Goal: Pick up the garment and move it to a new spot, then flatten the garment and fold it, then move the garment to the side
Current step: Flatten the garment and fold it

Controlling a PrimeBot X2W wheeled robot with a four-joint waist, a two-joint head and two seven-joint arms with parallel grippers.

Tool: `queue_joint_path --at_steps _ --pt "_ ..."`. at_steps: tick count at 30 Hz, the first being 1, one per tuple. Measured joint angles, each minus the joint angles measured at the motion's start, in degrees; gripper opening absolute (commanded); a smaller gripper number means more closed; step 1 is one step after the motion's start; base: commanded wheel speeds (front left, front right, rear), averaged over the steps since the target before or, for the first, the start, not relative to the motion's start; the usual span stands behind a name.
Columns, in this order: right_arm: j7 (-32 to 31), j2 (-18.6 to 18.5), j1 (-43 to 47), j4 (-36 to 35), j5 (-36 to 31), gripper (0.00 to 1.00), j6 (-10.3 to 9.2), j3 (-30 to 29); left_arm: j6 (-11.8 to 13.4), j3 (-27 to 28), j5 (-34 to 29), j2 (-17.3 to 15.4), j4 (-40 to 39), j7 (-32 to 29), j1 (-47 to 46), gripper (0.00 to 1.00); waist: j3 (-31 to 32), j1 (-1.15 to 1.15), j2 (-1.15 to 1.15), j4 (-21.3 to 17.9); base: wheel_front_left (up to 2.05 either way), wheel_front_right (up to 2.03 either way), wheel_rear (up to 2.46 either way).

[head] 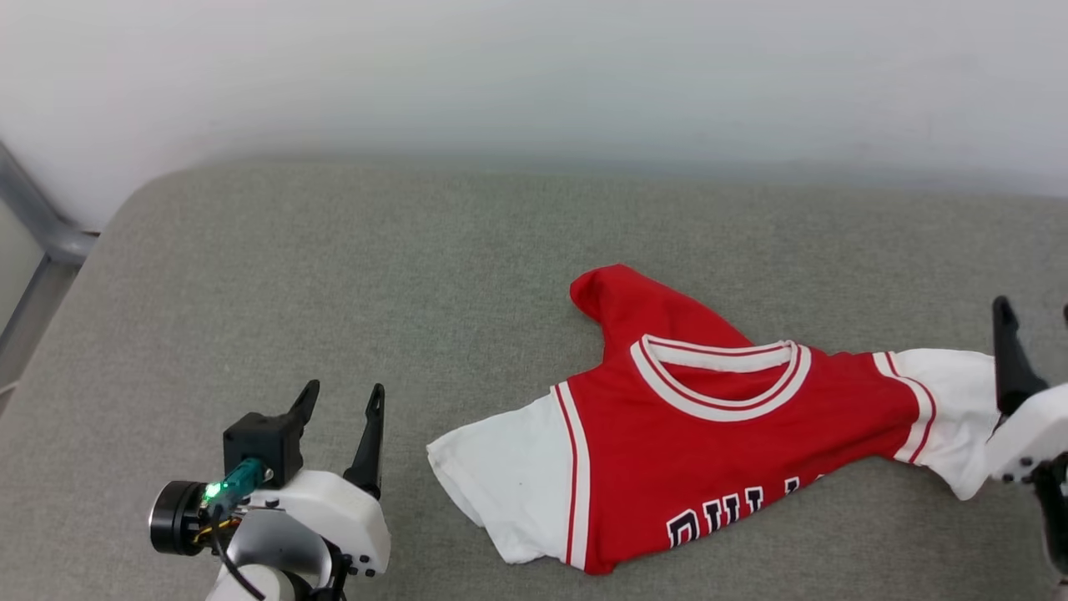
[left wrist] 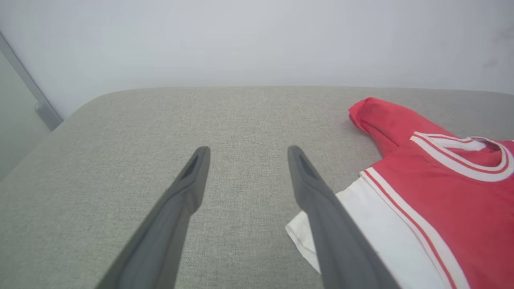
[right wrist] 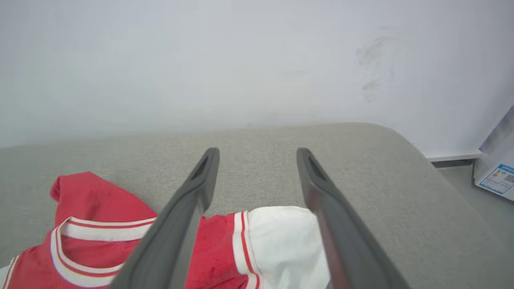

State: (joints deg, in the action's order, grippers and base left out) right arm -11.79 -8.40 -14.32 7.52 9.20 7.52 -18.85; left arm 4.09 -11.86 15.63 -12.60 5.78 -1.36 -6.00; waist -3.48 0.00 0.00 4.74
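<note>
Grey padded worktop (head: 334,250) spans the frame, and the red shirt (head: 709,442) sprawls across its lower centre and right, rumpled, collar up, one corner bunched toward the top. Soft, light, floppy cloth, I'd say. It'll sag and drag, so shoulders or sleeve hems look the best pinch points. Left tool (head: 344,396), lower left, fingers spread, holds nothing, just beside the near white sleeve (head: 492,484). Right tool (head: 1035,310), right edge, spread too, over the other sleeve (head: 951,409).
</note>
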Motion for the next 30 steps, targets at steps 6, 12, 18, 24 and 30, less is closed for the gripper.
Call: queue_joint_path --at_steps 6,12,18,24,30 --pt "6.5 -1.3 8.0 -6.2 2.7 1.0 0.0 7.8 -0.8 -0.6 -0.7 0.0 -0.9 7.2 1.5 1.0 2.5 0.0 0.0 -1.2 0.0 0.0 0.0" --pt "12.4 -0.7 13.2 -8.1 5.0 1.0 0.0 11.2 -2.2 -2.5 -1.8 0.6 -0.8 14.0 3.5 1.0 3.9 0.0 0.0 -1.6 0.0 0.0 0.0" --pt "14.9 0.2 15.9 -7.5 5.0 1.0 0.0 13.7 -2.6 -2.8 -2.0 1.5 -0.2 15.8 5.3 1.0 4.2 0.0 0.0 -2.2 0.0 0.0 0.0" --pt "15.3 0.3 15.8 -7.8 4.8 1.0 0.0 14.5 -2.8 -2.6 -2.1 1.0 0.8 15.7 5.4 1.0 3.3 0.0 0.0 -3.4 0.0 0.0 0.0" --pt "15.3 0.3 15.2 -8.7 4.3 1.0 0.0 14.4 -3.7 -3.7 -1.7 -1.2 2.2 4.9 2.4 1.0 0.5 0.0 0.0 -4.9 0.0 0.0 0.0"
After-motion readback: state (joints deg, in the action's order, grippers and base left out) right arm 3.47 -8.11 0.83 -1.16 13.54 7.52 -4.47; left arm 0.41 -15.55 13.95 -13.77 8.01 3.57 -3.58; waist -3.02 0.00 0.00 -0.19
